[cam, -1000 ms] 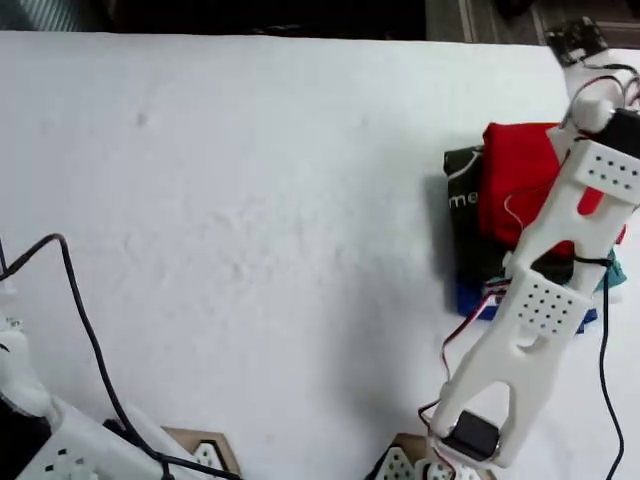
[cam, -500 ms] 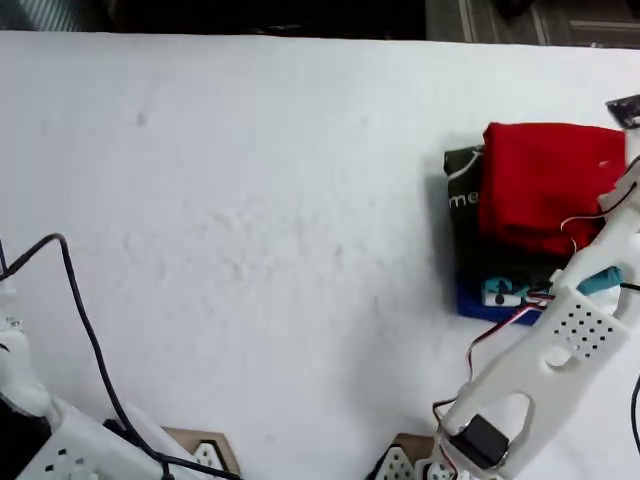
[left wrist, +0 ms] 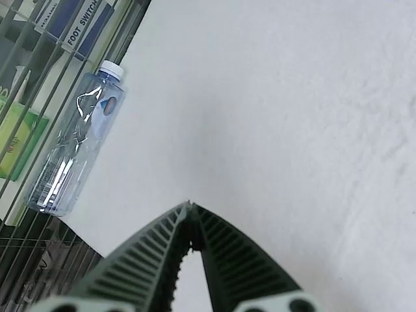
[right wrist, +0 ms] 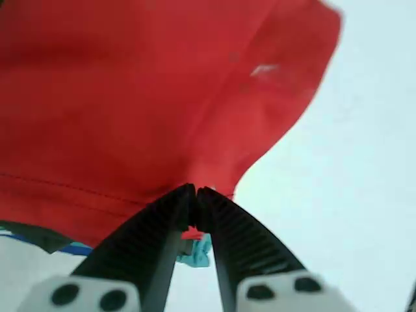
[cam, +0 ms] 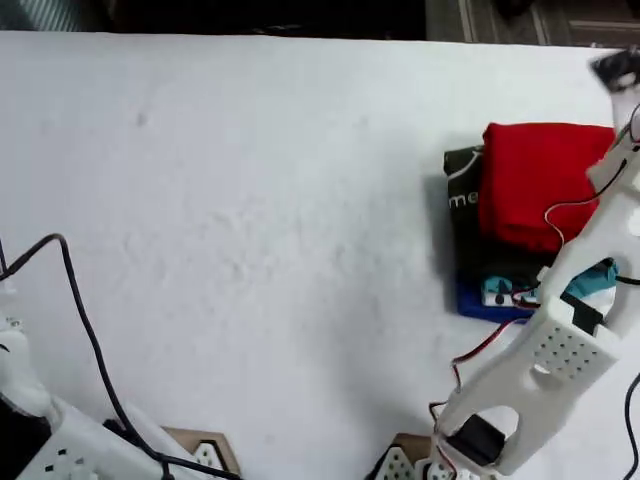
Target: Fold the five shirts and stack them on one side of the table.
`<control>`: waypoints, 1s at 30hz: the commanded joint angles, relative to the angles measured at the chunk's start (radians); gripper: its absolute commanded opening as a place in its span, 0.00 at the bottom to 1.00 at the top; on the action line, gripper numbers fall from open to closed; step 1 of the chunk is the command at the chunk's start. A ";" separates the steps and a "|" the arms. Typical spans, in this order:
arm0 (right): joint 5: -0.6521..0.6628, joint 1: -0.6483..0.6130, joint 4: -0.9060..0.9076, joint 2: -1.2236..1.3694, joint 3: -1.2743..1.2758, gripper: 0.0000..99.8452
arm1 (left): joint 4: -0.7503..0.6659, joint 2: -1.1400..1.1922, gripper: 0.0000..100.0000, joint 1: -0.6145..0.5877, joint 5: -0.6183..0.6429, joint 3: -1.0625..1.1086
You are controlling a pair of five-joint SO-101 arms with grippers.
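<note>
Stack [cam: 470,250] sits on right side of table [cam: 250,200]: red shirt [cam: 540,180] on top, dark, blue and teal layers under it. Right gripper [right wrist: 195,190] hangs over red shirt's outer edge, jaws together, no cloth seen pinched. Left gripper [left wrist: 190,207] also has jaws together, over bare table, well apart from stack. Right arm much nearer, so any squaring-up of stack is likely its job

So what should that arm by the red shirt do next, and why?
Probably move the right gripper back in over the red shirt to tidy it: the red shirt already lies folded on top of the dark shirt and the blue shirt, and the gripper's jaws look closed at the red edge.
</note>
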 commanded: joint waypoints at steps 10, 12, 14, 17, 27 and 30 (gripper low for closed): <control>0.011 0.024 -0.001 -0.200 0.195 0.02 | 0.002 -0.005 0.02 -0.002 0.002 -0.005; 0.009 -0.013 -0.004 -0.263 0.190 0.02 | 0.002 -0.005 0.02 -0.001 0.002 -0.005; 0.003 -0.067 -0.008 -0.305 0.189 0.02 | 0.002 -0.005 0.02 -0.001 0.002 -0.005; 0.003 -0.145 -0.059 -0.311 0.198 0.02 | 0.002 -0.005 0.02 -0.001 0.002 -0.005; 0.002 -0.226 -0.077 -0.005 0.189 0.02 | -0.003 -0.005 0.02 -0.001 0.002 0.011; 0.002 -0.266 -0.024 0.013 0.095 0.02 | -0.008 -0.005 0.02 -0.004 0.000 0.052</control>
